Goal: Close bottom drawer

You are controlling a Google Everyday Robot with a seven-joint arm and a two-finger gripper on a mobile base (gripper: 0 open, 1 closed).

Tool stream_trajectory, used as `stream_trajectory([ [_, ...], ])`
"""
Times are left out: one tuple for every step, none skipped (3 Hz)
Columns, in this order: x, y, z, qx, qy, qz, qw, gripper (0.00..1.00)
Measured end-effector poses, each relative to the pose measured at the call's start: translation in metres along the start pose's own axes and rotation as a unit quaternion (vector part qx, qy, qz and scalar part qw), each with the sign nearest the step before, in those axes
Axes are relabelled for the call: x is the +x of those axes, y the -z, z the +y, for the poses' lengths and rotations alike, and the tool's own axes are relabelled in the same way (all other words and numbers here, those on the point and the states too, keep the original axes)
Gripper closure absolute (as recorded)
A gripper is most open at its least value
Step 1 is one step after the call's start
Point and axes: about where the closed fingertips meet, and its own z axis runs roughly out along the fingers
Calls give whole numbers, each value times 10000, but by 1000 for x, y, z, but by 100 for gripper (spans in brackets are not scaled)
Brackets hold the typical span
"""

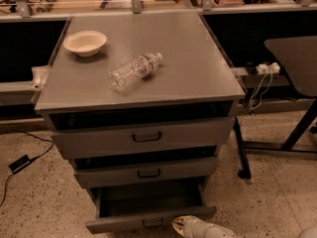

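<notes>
The grey cabinet (143, 90) has three drawers. The bottom drawer (148, 221) is pulled out the farthest, its inside empty, with a small dark handle (152, 223) at the centre of its front. The middle drawer (148, 171) and the top drawer (143, 138) stand slightly out. My gripper (179, 224) comes in from the lower right edge of the camera view, its pale tip at the bottom drawer's front panel, just right of the handle.
A cream bowl (84, 42) and a clear plastic bottle (134, 71) lying on its side are on the cabinet top. A dark table (297, 58) with metal legs stands to the right. A black cable with an adapter (20, 163) lies on the floor at left.
</notes>
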Motion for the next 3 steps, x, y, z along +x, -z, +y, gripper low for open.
stream_trajectory([
  [13,-8,-9,260,-56,-207,9994,100],
  [27,-13,-21,591,-798,-615,9932,100],
  [27,-13,-21,591,-798,-615,9932,100],
])
